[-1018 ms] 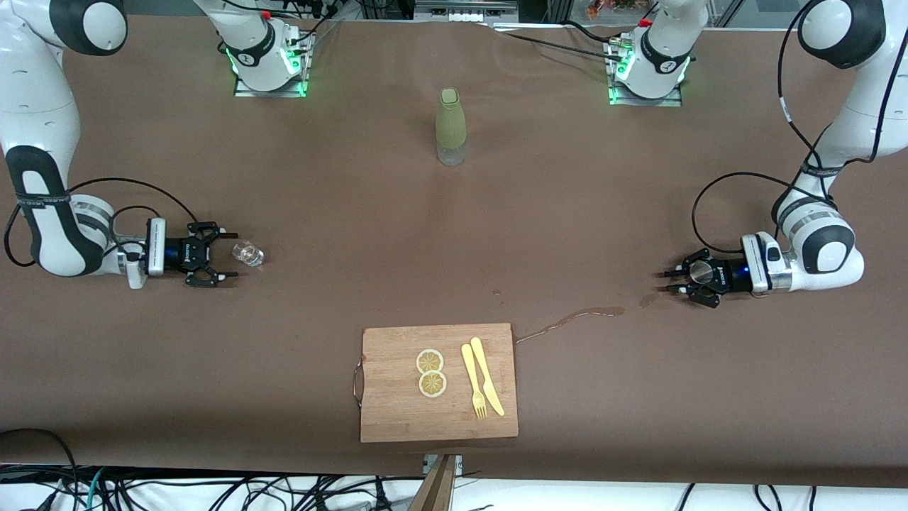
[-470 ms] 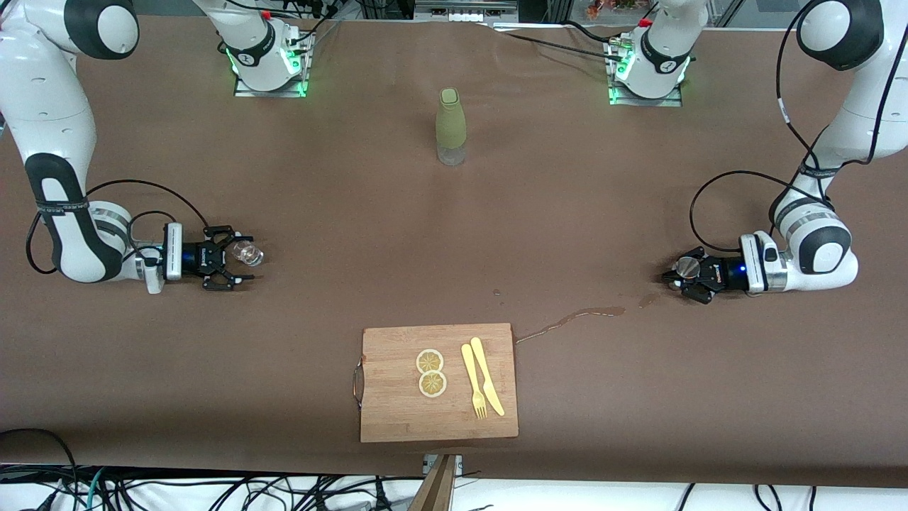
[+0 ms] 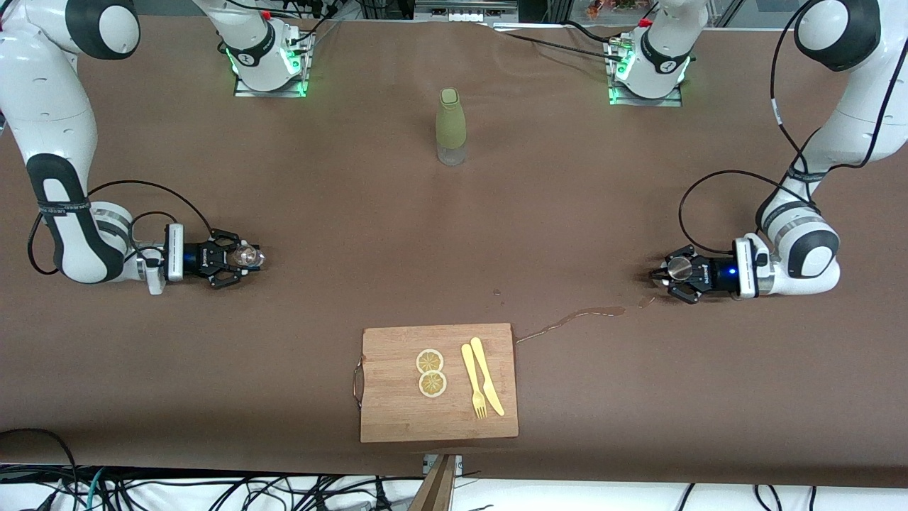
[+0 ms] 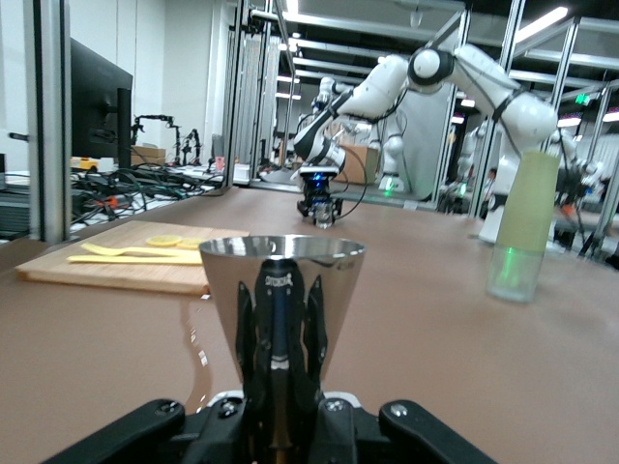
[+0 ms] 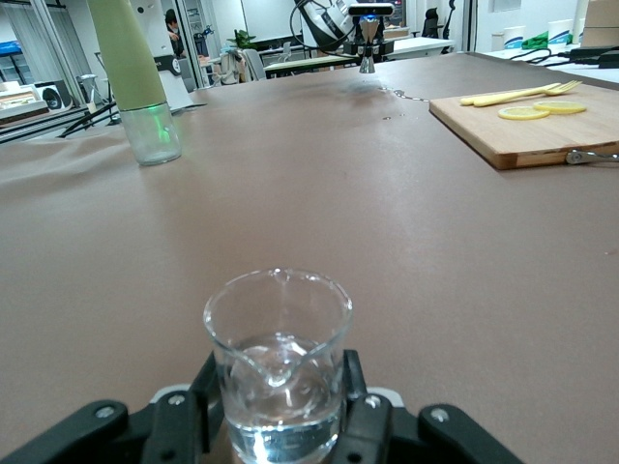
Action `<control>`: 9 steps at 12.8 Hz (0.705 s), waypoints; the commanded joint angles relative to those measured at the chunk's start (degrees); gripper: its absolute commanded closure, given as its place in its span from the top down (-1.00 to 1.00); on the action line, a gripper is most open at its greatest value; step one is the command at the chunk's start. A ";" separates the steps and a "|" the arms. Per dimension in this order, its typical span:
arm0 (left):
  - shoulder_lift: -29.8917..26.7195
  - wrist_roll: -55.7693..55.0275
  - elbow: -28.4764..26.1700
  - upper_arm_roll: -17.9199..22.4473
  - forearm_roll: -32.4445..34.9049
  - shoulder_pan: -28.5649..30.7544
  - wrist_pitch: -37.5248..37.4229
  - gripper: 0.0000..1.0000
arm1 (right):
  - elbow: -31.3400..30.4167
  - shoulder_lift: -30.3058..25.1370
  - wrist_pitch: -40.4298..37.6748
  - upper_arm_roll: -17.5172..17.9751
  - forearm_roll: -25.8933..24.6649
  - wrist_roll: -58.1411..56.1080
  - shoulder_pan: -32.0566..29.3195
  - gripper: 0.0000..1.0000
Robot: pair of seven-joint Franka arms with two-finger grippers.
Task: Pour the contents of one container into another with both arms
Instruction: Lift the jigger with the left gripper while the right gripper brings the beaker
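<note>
A small clear glass beaker (image 3: 247, 256) holding some clear liquid stands on the table near the right arm's end, and my right gripper (image 3: 241, 258) is shut on it. In the right wrist view the beaker (image 5: 279, 360) sits between the black fingers (image 5: 360, 404). Near the left arm's end my left gripper (image 3: 668, 272) is shut on a small conical steel cup (image 3: 679, 267). The left wrist view shows the cup (image 4: 282, 290) upright, its narrow lower part clamped between the fingers (image 4: 248, 333).
A green bottle (image 3: 450, 125) stands at mid-table toward the bases. A wooden cutting board (image 3: 397, 419) with two lemon slices (image 3: 430, 372), a yellow fork and a knife lies near the front edge. A wet streak (image 3: 567, 321) runs from the board toward the left gripper.
The right gripper moved forward around the beaker and shut on it. The left gripper shut on the steel cup and shifted slightly toward mid-table.
</note>
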 commanded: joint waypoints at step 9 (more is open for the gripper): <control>0.81 -6.27 1.28 -5.32 -8.08 -13.17 8.76 -1.00 | 5.39 -7.47 3.59 -1.75 -1.03 26.21 17.70 -0.77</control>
